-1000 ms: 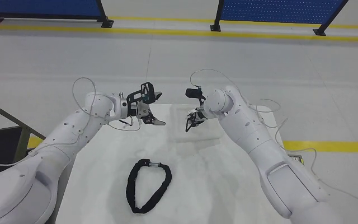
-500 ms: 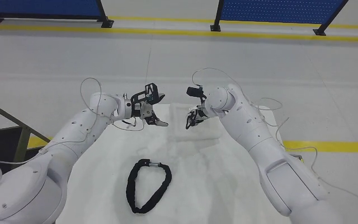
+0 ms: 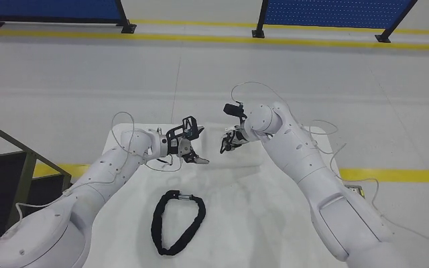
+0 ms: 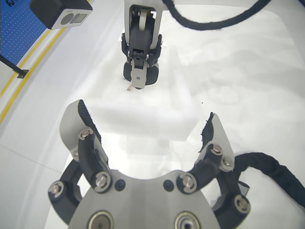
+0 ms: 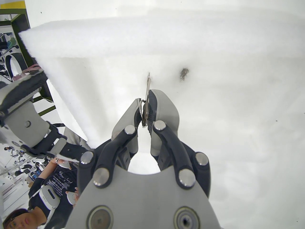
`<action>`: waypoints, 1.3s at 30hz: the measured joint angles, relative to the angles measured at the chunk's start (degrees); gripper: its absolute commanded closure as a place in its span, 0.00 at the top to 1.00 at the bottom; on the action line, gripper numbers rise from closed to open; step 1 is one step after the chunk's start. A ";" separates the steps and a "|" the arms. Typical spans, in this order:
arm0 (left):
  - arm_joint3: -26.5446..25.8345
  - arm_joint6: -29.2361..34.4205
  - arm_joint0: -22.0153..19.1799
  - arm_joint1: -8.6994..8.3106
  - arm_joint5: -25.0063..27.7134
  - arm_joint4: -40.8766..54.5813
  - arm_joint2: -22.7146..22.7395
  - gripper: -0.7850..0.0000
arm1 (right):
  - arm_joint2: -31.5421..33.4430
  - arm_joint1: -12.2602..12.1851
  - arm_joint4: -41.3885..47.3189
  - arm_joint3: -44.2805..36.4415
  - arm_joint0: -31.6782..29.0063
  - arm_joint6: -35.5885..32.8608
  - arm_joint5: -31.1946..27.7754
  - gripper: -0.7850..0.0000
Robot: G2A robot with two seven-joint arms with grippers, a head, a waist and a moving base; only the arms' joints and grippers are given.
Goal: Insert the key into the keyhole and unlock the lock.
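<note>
A black chain lock (image 3: 159,224) lies in a loop on the white table (image 3: 268,214), its lock body (image 3: 182,197) at the far end of the loop. My right gripper (image 3: 228,143) (image 5: 145,101) is shut on a small metal key (image 5: 148,84), and the key's tip touches the top of a white foam block (image 3: 244,151) (image 5: 214,48). The left wrist view shows the right gripper (image 4: 139,77) standing upright over that block (image 4: 143,115). My left gripper (image 3: 196,157) (image 4: 145,113) hangs open and empty beside the block, between it and the chain.
A small dark hole (image 5: 183,73) marks the foam near the key tip. Thin cables (image 3: 124,127) trail off both arms. Blue barrier panels (image 3: 60,10) stand on the floor beyond the table. Bare tabletop lies to the right of the chain.
My left arm has come down and edged slightly toward the foam block. The right gripper has stayed over the block with the key.
</note>
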State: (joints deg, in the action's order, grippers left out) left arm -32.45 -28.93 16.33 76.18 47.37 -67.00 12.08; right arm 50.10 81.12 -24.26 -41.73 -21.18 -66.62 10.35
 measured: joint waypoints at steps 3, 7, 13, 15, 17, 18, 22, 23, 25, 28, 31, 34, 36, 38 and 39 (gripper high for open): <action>1.58 -0.02 0.23 0.97 -0.03 -1.11 0.08 1.00 | 0.21 0.01 0.53 0.04 -0.12 -0.25 0.21 0.00; 3.98 0.52 0.24 2.28 0.56 -2.48 0.12 1.00 | 0.47 -0.04 0.94 -0.12 -0.08 -0.66 0.00 0.00; 8.40 1.22 0.14 4.08 0.11 -1.83 1.30 1.00 | 0.75 -0.45 0.09 -1.44 0.08 -2.44 -0.19 0.00; 9.89 1.78 0.09 4.59 0.13 -1.36 1.77 1.00 | 0.72 -0.67 -0.67 -2.05 0.19 -3.43 -0.23 0.00; 11.06 2.52 0.05 4.99 0.31 -0.85 2.19 1.00 | 0.50 -0.82 -1.54 -2.76 0.30 -4.49 -0.43 0.00; 11.67 2.95 0.03 5.26 0.44 -0.53 2.46 1.00 | 0.30 -0.89 -2.11 -3.24 0.35 -5.19 -0.53 0.00; 12.89 3.46 -0.06 6.00 0.58 -0.51 2.98 1.00 | -0.16 -0.98 -3.43 -4.21 0.32 -5.89 0.41 0.00; 13.14 3.48 -0.07 6.14 0.60 -0.58 3.08 1.00 | -0.16 -0.99 -3.47 -4.30 0.28 -5.83 0.63 0.00; 13.72 3.33 -0.14 6.44 0.63 -0.64 3.36 1.00 | -0.09 -1.01 -3.41 -4.42 0.20 -5.71 0.80 0.00; 14.24 2.03 -0.44 6.65 0.77 -0.96 3.79 1.00 | 0.17 -1.11 -3.19 -4.79 0.12 -5.76 0.37 0.00; 14.43 -1.08 -0.99 6.52 1.89 -2.08 4.03 1.00 | 0.87 -1.41 -2.31 -5.51 -0.07 -6.98 -1.18 0.00; 15.19 -5.16 -1.70 5.96 4.08 -3.58 4.21 1.00 | 1.57 -1.99 -2.16 -6.53 -0.37 -9.73 -2.80 0.00; 16.17 -7.93 -2.17 5.35 6.18 -4.55 4.36 1.00 | 2.07 -2.51 -2.41 -7.55 -0.73 -12.09 -3.60 0.00; 16.92 -9.96 -2.62 4.73 8.32 -5.47 4.42 1.00 | 2.54 -2.99 -2.77 -8.86 -1.21 -14.01 -4.12 0.00; 17.17 -11.15 -2.91 4.27 9.69 -6.45 4.29 1.00 | 2.94 -3.35 -2.90 -9.98 -1.66 -15.21 -4.52 0.00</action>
State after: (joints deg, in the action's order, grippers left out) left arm -15.28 -40.08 13.42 80.46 57.05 -73.45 16.37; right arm 53.05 77.77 -27.16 -51.71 -22.84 -81.84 5.82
